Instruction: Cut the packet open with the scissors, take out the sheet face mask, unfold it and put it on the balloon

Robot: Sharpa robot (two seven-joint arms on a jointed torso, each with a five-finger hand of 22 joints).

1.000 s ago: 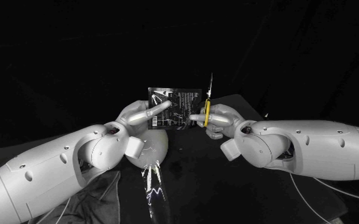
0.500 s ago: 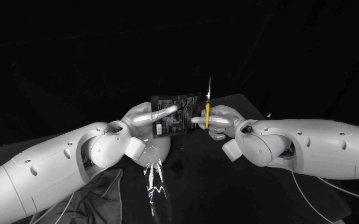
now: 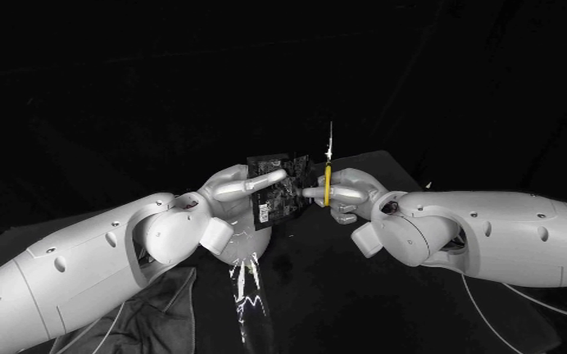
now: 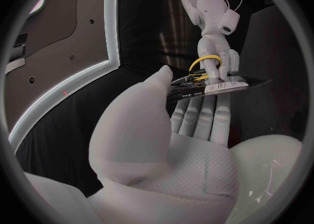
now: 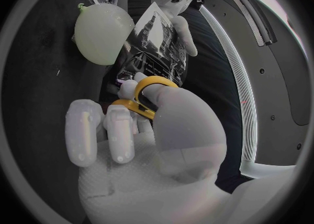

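Both hands are loaded and meet close together in front of me; my left hand [image 3: 237, 190] pinches the packet [image 3: 274, 188] between thumb and fingers, gripping near one side so that the opposite edge juts free toward my right hand [image 3: 345, 194], and I judge that edge is the one meant for the cut; the right hand is closed through the yellow loops of the scissors [image 3: 328, 175], with the blades rising away from its fingers and standing just beside that free edge; from the left wrist, the packet lies flat across the fingers with the thumb pressing on top, a hold that should keep the foil stiff against the blades; I cannot tell whether the blades are parted or already biting, since they show as one thin line; the balloon [image 5: 103, 33] sits below the left hand, out of the blades' path; I judge we are at the cutting step, early in the task; the risk is the packet twisting in the pinch as the blades close.
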